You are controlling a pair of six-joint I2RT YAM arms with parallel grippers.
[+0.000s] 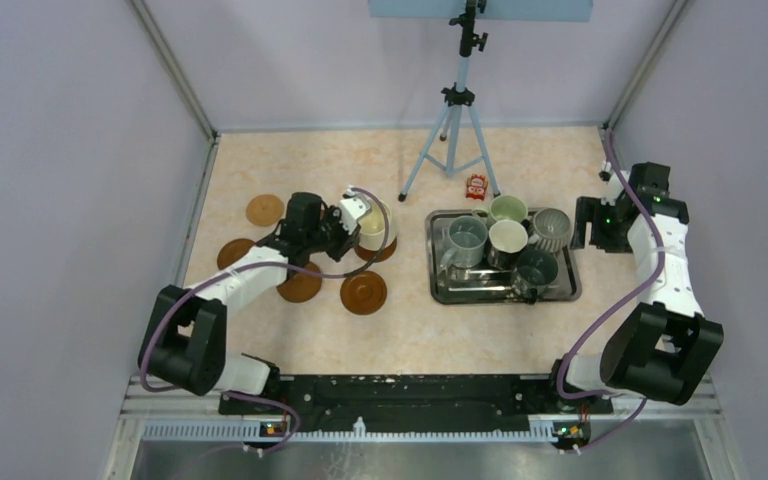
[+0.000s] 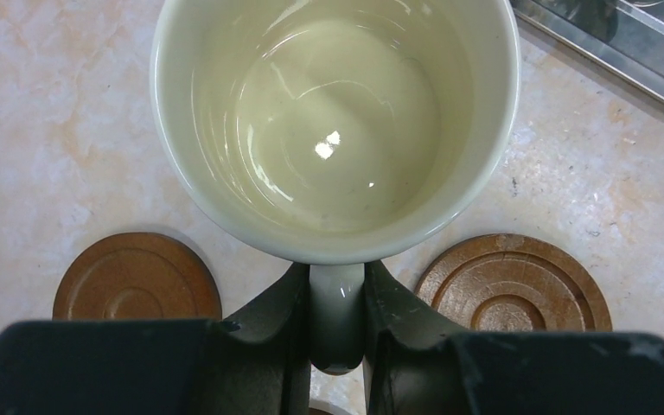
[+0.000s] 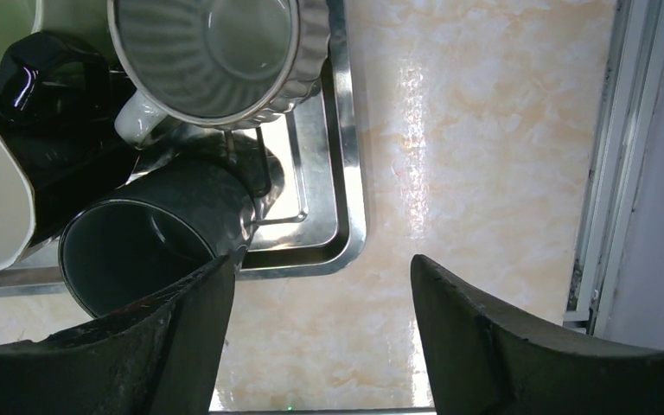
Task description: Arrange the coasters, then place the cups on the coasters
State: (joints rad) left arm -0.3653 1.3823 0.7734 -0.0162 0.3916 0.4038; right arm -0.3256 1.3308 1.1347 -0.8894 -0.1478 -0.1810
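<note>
My left gripper point(image 1: 348, 226) point(image 2: 337, 298) is shut on the handle of a large cream cup point(image 1: 372, 224) point(image 2: 337, 121), which stands upright over a coaster point(image 1: 386, 252) whose edge shows beneath it. Several more reddish-brown coasters point(image 1: 364, 292) point(image 1: 300, 286) point(image 1: 265, 210) lie on the table around the left arm. Two coasters point(image 2: 137, 278) point(image 2: 513, 284) flank the fingers in the left wrist view. The other cups sit in the steel tray point(image 1: 572, 290): pale green point(image 1: 508, 208), ribbed grey point(image 1: 551, 228) point(image 3: 216, 52), grey-blue point(image 1: 467, 235), white point(image 1: 507, 240), dark teal-grey point(image 1: 537, 268) point(image 3: 138, 246). My right gripper point(image 1: 586, 224) point(image 3: 320, 268) hangs open just right of the tray, holding nothing.
A tripod point(image 1: 455, 130) stands at the back centre, with a small red object point(image 1: 476, 185) by its foot. The tray's rim point(image 3: 352, 173) lies close to my right gripper's left finger. A metal frame rail point(image 3: 609, 156) borders the table on the right.
</note>
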